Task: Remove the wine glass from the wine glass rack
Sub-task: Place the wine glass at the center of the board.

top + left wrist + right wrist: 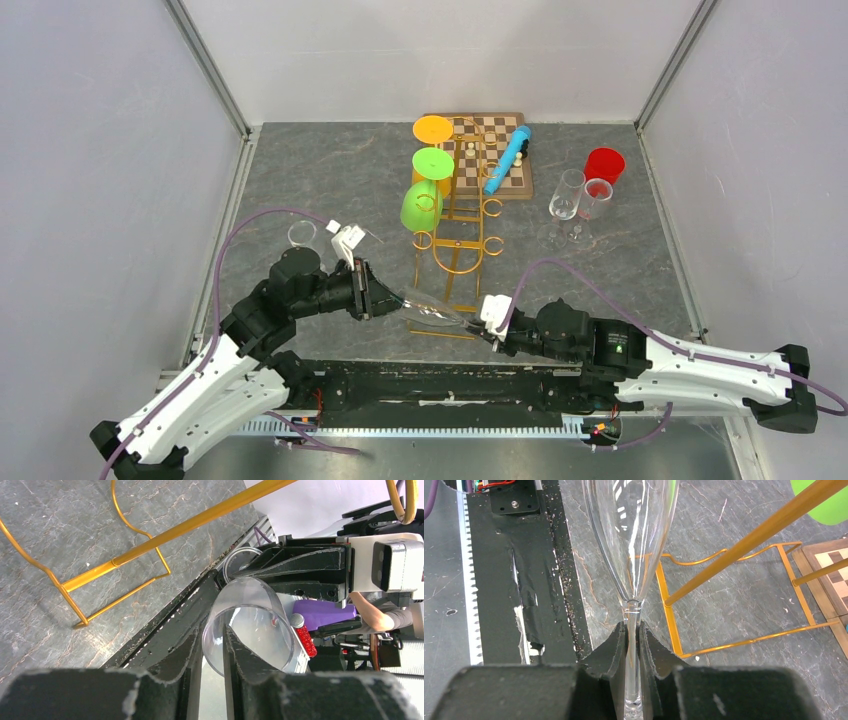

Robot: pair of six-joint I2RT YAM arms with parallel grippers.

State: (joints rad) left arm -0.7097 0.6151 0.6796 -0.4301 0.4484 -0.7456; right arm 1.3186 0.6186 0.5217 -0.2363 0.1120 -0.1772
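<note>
The right gripper (632,647) was clamped on the stem of the clear wine glass (631,535). The glass lay on its side in the air, just in front of the near edge of the wine glass rack (744,547), and looked free of the scroll hooks. The left gripper (210,655) straddled the bowl's rim, one finger inside and one outside. Whether it had pinched the wall could not be told.

A hard squeeze there might crack the thin wall. If the two arms pulled unevenly, the stem could snap. A swing toward the rack could knock its wires and shake the green glass (422,205) and orange glass (433,128) hanging on it.

Behind the rack lay a chessboard (500,135) with a blue tube (507,160) on it. To the rack's right, well apart, stood two clear glasses (567,195) and a red cup (604,163). Only the rack's own wires stood close enough to get in the way.
</note>
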